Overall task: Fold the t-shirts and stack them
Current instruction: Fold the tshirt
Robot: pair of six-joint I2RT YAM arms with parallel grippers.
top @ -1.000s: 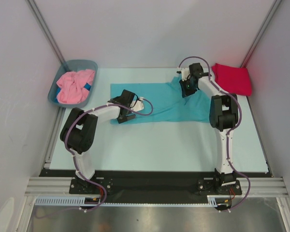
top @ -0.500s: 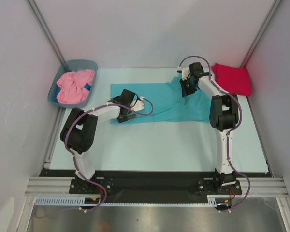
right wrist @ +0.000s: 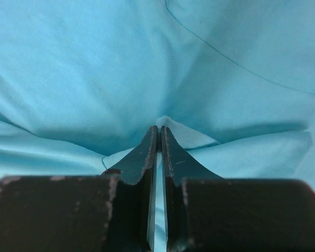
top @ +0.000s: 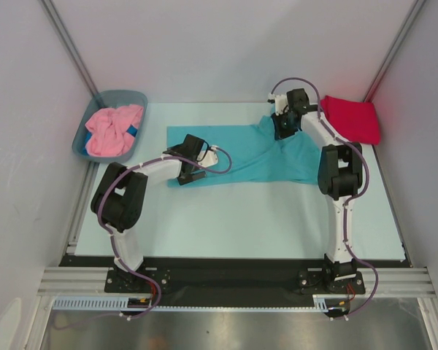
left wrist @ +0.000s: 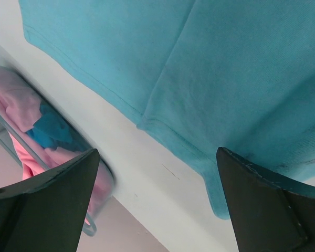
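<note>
The left gripper hovers with jaws wide open over the near-left hem of the turquoise t-shirt, which is spread on the table. The cloth looks light and limp, best pinched at edges. The right gripper has its jaws closed on a pucker of cloth at the far-right side.

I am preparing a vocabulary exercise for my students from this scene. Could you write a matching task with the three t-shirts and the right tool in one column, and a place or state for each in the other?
1 turquoise t-shirt
2 red t-shirt
3 pink t-shirt
4 right tool

A in the tub
B shut, pinching a shirt
C at the far right corner of the table
D spread across the table's middle

Pairs: 1-D, 2-C, 3-A, 4-B
</note>
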